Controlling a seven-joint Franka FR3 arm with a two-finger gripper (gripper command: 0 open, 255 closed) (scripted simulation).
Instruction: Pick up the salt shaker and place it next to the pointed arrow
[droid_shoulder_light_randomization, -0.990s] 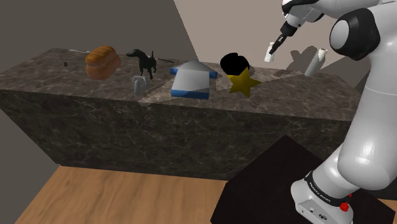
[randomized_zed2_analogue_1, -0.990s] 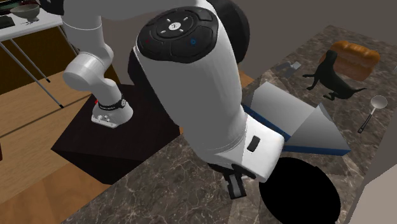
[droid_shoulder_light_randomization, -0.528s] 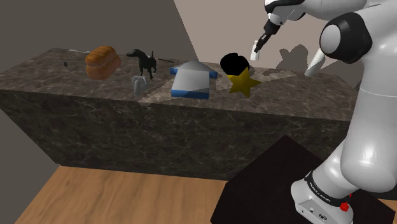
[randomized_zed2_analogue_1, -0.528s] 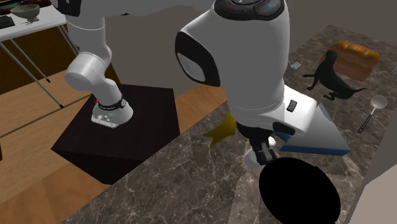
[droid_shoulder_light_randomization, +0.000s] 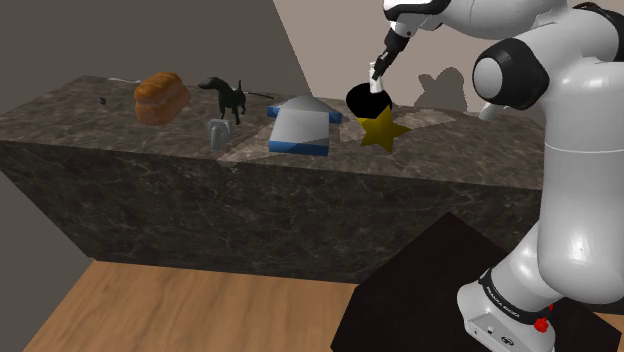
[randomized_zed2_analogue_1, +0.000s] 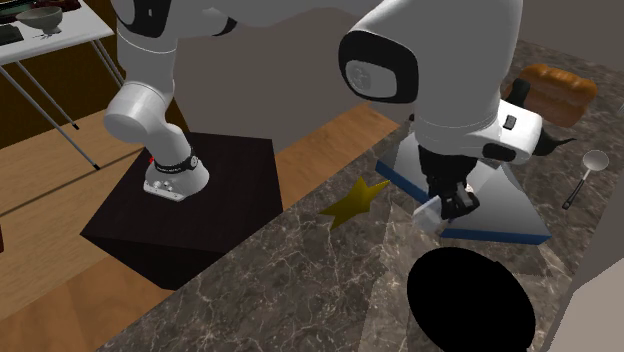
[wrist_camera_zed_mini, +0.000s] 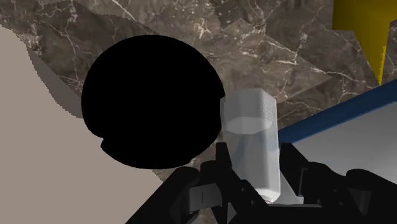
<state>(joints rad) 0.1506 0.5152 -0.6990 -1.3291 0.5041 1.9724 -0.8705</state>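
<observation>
The arm (droid_shoulder_light_randomization: 560, 150) has swung along the counter (droid_shoulder_light_randomization: 130, 165) toward the arrow (droid_shoulder_light_randomization: 302, 128), a blue-edged grey block lying mid-counter. A black disc (droid_shoulder_light_randomization: 362, 98) sits near the back edge, with a yellow star (droid_shoulder_light_randomization: 383, 130) just beside it. The gripper (droid_shoulder_light_randomization: 380, 70) clasps the pale shaker (wrist_camera_zed_mini: 249, 137) in the air over the disc's rim, close by the arrow.

Probably a home kitchen: a dark marble counter (droid_shoulder_light_randomization: 300, 190) carries a bread loaf (droid_shoulder_light_randomization: 161, 96) near one end, above a wooden floor (droid_shoulder_light_randomization: 200, 310).
</observation>
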